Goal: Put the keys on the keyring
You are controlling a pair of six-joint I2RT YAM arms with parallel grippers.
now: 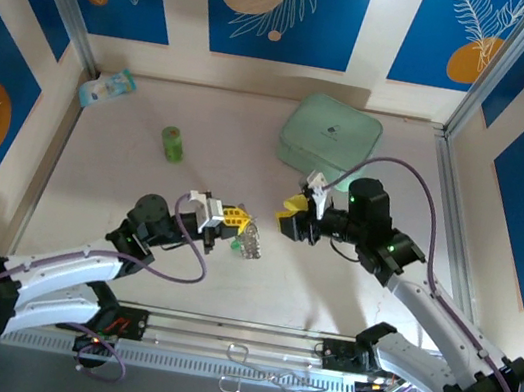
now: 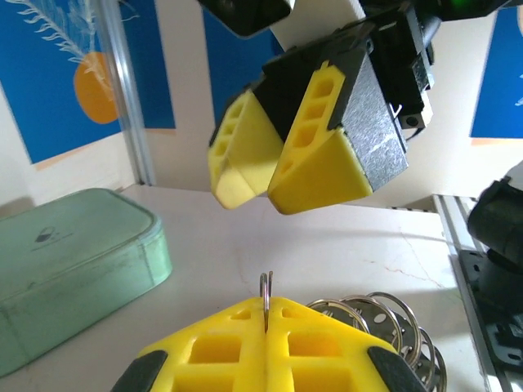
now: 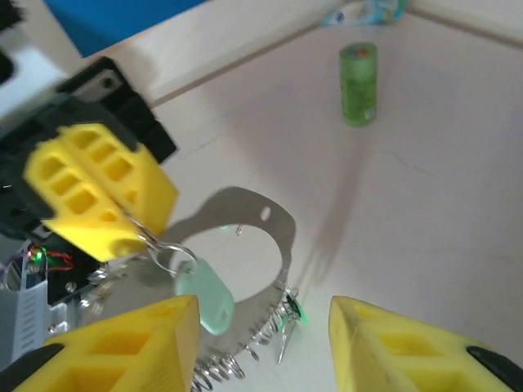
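- Now, my left pincer [image 3: 131,237] is clenched on a small wire loop [image 3: 167,251], and a mint-headed key [image 3: 206,296] dangles from it. The keyring [image 3: 282,233] is just beneath, between my two arms. I cannot tell whether it hangs from that loop or rests on the table [image 3: 425,204].
- My right pincer [image 3: 263,304] is spread wide and empty, poised to the right of the keyring and close to the left fingertips.
- First risk: the left grip is on thin wire, right at the tips of the pads. A nudge from the right side could twist the wire out and drop the lot.
- Second: the two pincers are almost nose to nose. If I come in carelessly, the yellow pads will knock together.
- Third: the key swings freely, so I might close on air or on the wrong piece of metal.
- Fourth: the keyring's coiled edge could snag a fingertip and get dragged along.
- The green cylinder [image 3: 359,84] and the mint case [image 2: 73,253] are well apart from all this, so I expect no trouble there.
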